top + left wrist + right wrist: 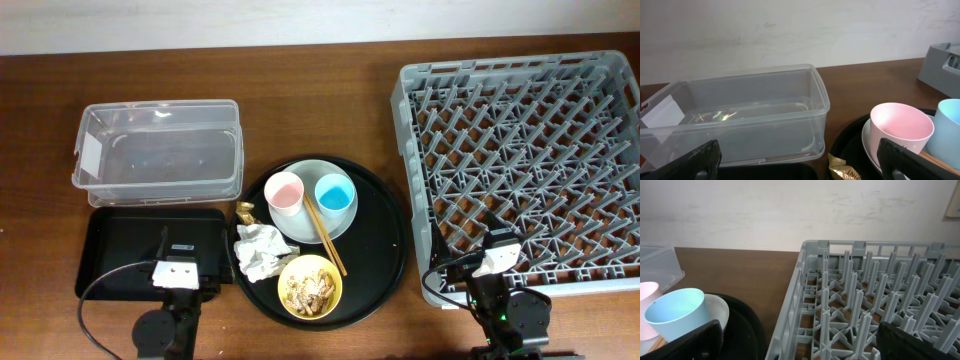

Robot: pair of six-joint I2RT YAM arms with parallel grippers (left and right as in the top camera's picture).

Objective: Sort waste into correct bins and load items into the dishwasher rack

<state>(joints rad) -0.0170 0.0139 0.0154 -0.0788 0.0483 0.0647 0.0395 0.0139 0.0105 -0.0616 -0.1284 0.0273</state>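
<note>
On a brown wooden table (330,60), at far left, a clear plastic rectangular tub (158,150) with a white label (90,155) on its left wall; just in front of it, a smaller shallow black rectangular tray (115,245); at centre, a large round black tray (385,250) bearing the dishes and the waste; on its far half, a pale grey-white round plate (300,225) with a small pink cup (284,192) and a small light-blue cup (335,193) upright side by side; from between the cups, across the plate's near rim and toward the bowl, a pair of brown wooden chopsticks (325,235) lying diagonally; by the plate's left edge, a small shiny gold wrapper (245,212); just in front of that, a crumpled white tissue (258,250); at the round tray's near edge, a yellow bowl (338,290) holding beige food scraps with rice-like grains (308,288); at right, just beside the round tray, a large square grey plastic dishwasher rack (405,150) with a lattice of upright pegs; over the near edge of the shallow black tray, the left gripper (800,157), jaws spread wide, released; at the rack's near left corner, the right gripper (800,339), jaws likewise parted wide, gripping nothing.
</note>
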